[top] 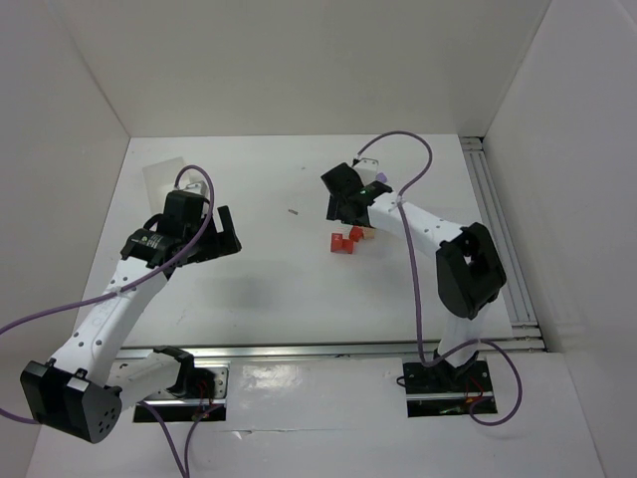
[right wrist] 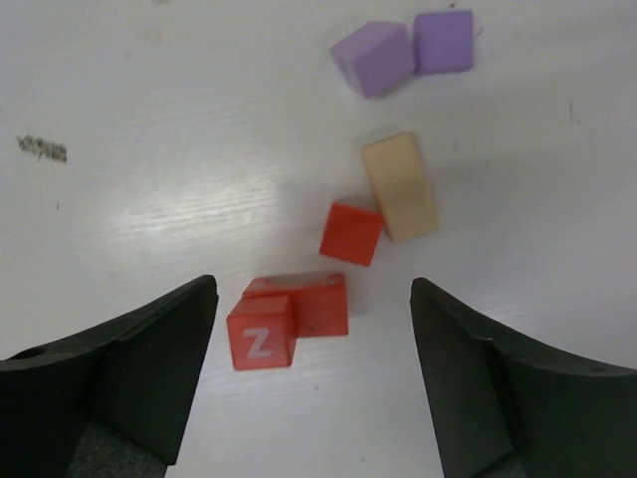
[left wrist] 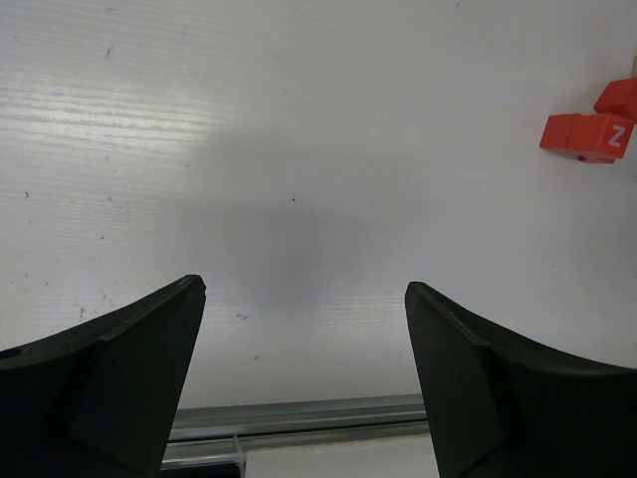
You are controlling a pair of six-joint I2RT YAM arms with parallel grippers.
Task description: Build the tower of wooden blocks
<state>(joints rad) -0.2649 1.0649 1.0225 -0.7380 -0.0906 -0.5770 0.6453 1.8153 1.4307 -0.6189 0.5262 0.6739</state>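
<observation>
In the right wrist view a red-orange cube marked Z (right wrist: 261, 334) sits tight against a second red-orange block (right wrist: 320, 302). Whether it rests on that block I cannot tell. A third red-orange cube (right wrist: 351, 234) lies just beyond, touching a pale tan block (right wrist: 400, 185). Two lilac cubes (right wrist: 372, 58) (right wrist: 444, 41) lie side by side farther off. My right gripper (right wrist: 314, 289) is open and empty, hovering over the red pair. From above, the red blocks (top: 343, 241) lie just below the right gripper (top: 343, 207). My left gripper (top: 221, 237) (left wrist: 304, 299) is open and empty above bare table, with the red blocks (left wrist: 587, 134) at its far right.
A translucent plastic box (top: 164, 176) stands at the back left. A small dark speck (top: 293, 211) lies mid-table. Metal rails run along the near edge (top: 338, 350) and the right edge (top: 495, 224). White walls enclose the table.
</observation>
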